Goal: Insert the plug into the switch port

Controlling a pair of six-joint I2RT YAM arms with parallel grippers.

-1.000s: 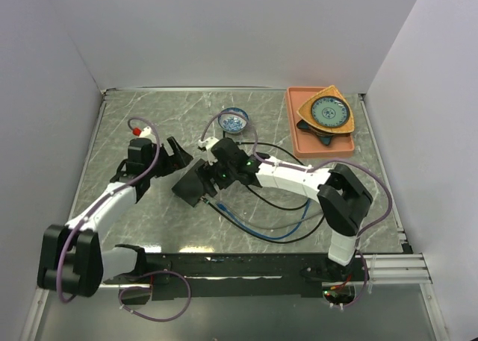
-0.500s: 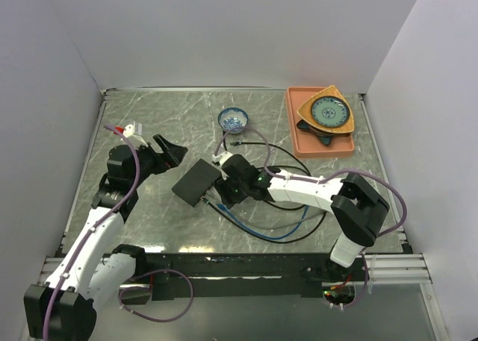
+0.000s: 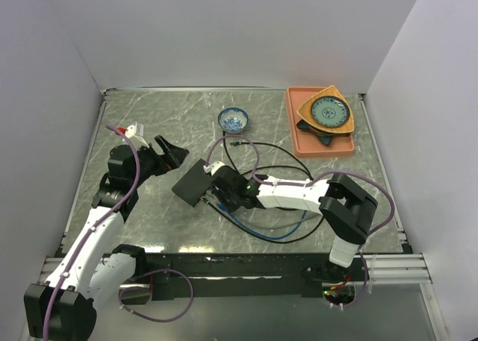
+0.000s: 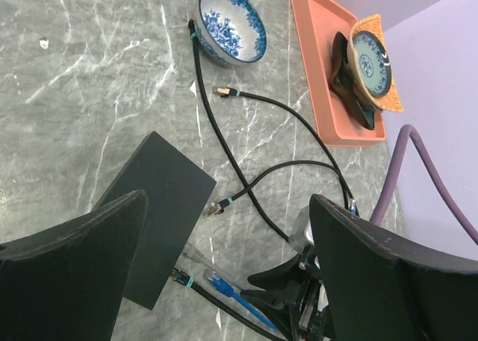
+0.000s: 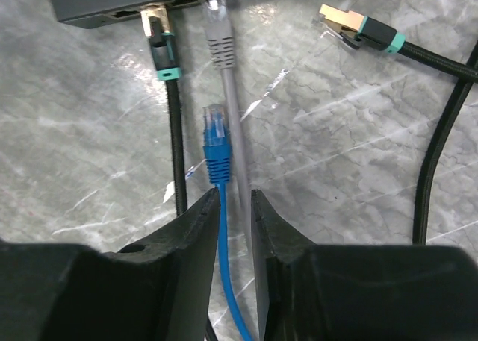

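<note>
Grey marbled worktop [image 3: 149,110], we see left gripper [image 4: 228,199] splayed wide near the flat matte-black switch box [image 3: 193,182], right gripper [image 5: 234,199] narrow astride the blue cable [image 5: 219,178] behind its blue plastic plug [image 5: 216,136], grip unclear.

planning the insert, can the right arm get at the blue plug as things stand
Probably yes: the right gripper straddles the blue cable just behind the blue plug. The grey cable runs into the same gap, so it may get pinched too.
</note>
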